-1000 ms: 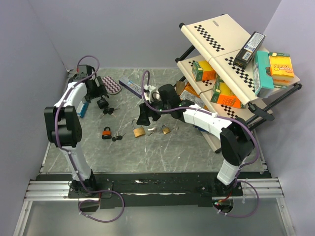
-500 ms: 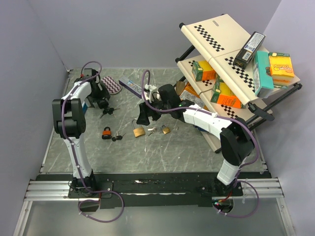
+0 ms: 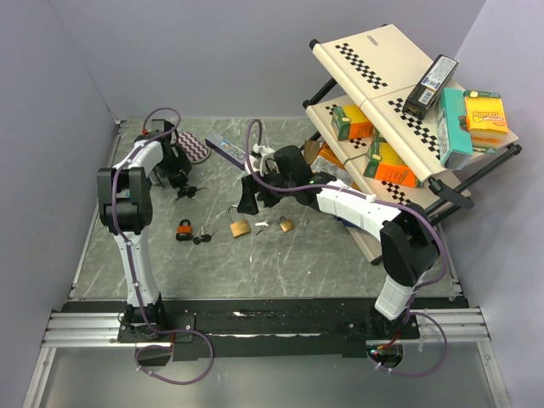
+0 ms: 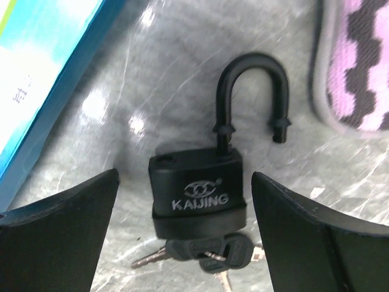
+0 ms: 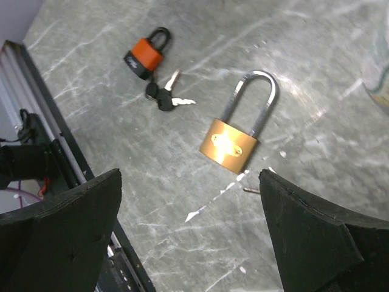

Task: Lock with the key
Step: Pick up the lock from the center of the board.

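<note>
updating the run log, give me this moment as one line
left gripper: open over black KAIJING padlock, shackle open | right gripper: open above brass padlock | nothing held

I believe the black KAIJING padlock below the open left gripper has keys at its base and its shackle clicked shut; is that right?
No: the black KAIJING padlock below the open left gripper has keys at its base, but its shackle stands open, one end free, as the left wrist view shows.

Right claw (image 3: 247, 202) beside brass padlock (image 3: 240, 227); orange padlock (image 3: 184, 229) further left.
</note>
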Available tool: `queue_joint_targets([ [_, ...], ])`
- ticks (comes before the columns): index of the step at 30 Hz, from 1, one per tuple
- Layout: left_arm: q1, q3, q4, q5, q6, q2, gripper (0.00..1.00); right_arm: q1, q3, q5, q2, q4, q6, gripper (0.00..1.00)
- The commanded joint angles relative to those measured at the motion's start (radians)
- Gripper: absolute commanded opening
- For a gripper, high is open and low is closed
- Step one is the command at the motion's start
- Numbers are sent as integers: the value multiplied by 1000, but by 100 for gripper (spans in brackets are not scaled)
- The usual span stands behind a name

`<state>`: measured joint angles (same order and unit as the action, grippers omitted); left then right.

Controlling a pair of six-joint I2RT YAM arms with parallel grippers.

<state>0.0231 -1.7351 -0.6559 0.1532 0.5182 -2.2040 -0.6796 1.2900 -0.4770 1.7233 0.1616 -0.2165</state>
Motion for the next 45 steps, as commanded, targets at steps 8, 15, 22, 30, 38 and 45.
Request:
queue_joint_targets([
  [8, -17, -61, 18, 51, 40, -34, 72, 8, 108, 132, 9, 136, -81, 100],
  [15, -41, -34, 25, 48, 48, -2, 51, 18, 97, 81, -39, 89, -81, 100],
  [22, -41, -32, 18, 34, 52, -8, 25, 49, 124, -58, -83, 50, -207, 100],
  [30, -41, -14, 16, 45, 59, -2, 13, 71, 106, -178, -107, 4, -316, 100],
  [38, -41, -9, 25, 28, 65, 27, 1, 74, 100, -192, -113, -7, -325, 100],
  [45, -41, 16, 47, 19, 74, 81, 1, 75, 92, -181, -113, 1, -311, 100],
])
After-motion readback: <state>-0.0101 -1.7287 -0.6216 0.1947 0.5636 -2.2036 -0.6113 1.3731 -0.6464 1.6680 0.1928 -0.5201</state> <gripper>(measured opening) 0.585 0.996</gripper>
